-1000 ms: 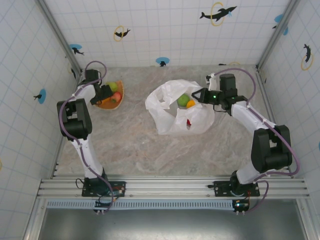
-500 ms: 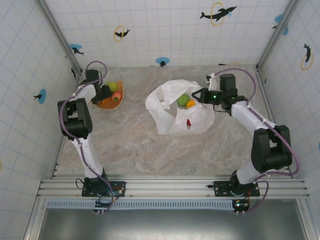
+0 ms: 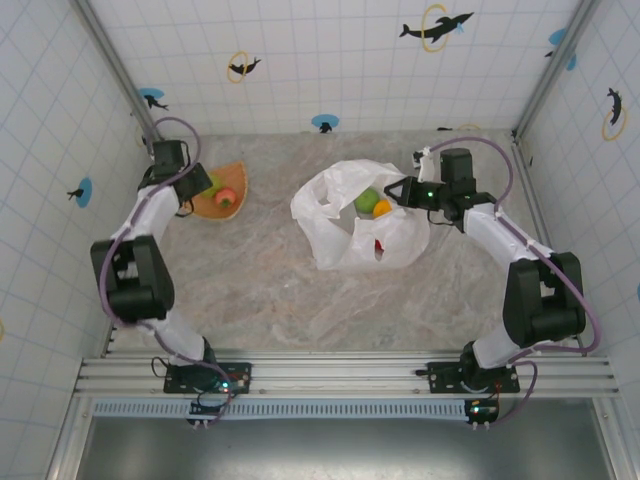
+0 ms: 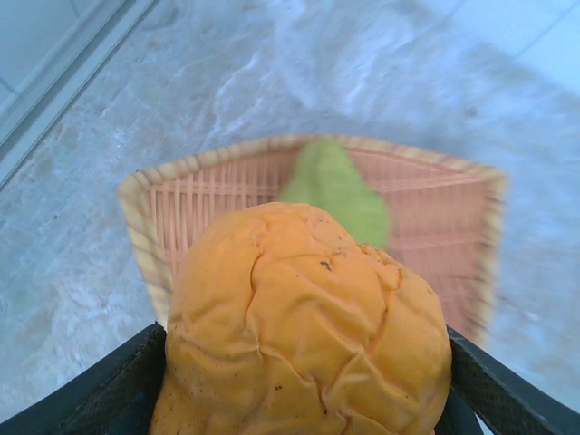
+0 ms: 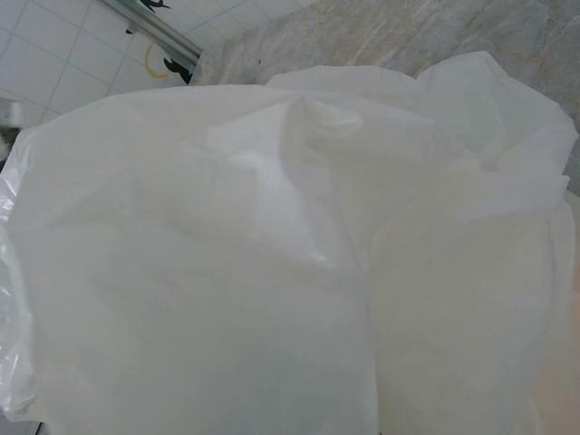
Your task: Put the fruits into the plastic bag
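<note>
While the top camera takes in the marble table (image 3: 260, 290) and the open plastic bag (image 3: 345, 235) with a green fruit (image 3: 366, 200), an orange fruit (image 3: 381, 208) and a red fruit (image 3: 377, 245) inside, the right wrist camera sits close against its crinkled white film. The right gripper (image 3: 398, 191) is at the bag's rim; I cannot tell whether it pinches. Well to the left, the left wrist camera shows a woven tray (image 4: 145, 227) holding a green pear (image 4: 337, 190), and the left gripper (image 4: 304, 399) clamped on a wrinkled orange (image 4: 304, 308) above it.

A robot lab cell: tiled walls (image 3: 330, 60), aluminium rail (image 3: 340, 372), marble tabletop (image 3: 260, 290).
</note>
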`<state>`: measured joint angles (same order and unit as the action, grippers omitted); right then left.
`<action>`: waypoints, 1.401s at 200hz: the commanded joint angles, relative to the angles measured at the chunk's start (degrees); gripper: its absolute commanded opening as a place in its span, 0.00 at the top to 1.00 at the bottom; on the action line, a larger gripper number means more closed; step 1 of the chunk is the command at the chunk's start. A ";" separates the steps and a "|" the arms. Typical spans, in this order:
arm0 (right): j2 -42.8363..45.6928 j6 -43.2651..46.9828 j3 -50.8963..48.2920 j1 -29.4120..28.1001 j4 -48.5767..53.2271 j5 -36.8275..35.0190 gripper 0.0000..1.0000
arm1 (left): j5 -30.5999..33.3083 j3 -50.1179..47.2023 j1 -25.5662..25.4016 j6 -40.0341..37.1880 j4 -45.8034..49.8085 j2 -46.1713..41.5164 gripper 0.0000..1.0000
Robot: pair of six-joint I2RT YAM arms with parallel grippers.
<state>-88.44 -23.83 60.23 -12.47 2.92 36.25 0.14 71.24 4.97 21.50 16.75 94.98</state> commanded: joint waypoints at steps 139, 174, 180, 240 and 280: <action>1.08 -1.61 -1.19 -0.39 -2.66 0.50 1.00 | -23.03 -15.80 -48.33 5.73 -19.85 -18.73 0.37; 1.51 -0.48 -0.30 -0.37 -0.56 0.14 1.00 | -12.41 -10.09 -48.65 6.97 -14.84 -11.87 0.39; 1.68 -0.39 -0.33 -0.37 -0.40 0.09 1.00 | -11.61 -10.19 -48.65 7.18 -15.77 -11.38 0.39; 1.77 -0.07 -0.07 -0.36 -0.02 0.87 1.00 | -5.14 -7.48 -48.12 8.25 -18.91 -5.09 0.38; 1.88 -0.23 -0.10 -1.01 -0.45 1.50 1.00 | -4.78 -3.25 -48.21 7.70 -21.83 1.68 0.37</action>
<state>-88.42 -24.60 59.86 -12.80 3.01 36.38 -6.33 64.42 -43.55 29.43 -1.89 92.90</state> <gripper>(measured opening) 0.048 0.695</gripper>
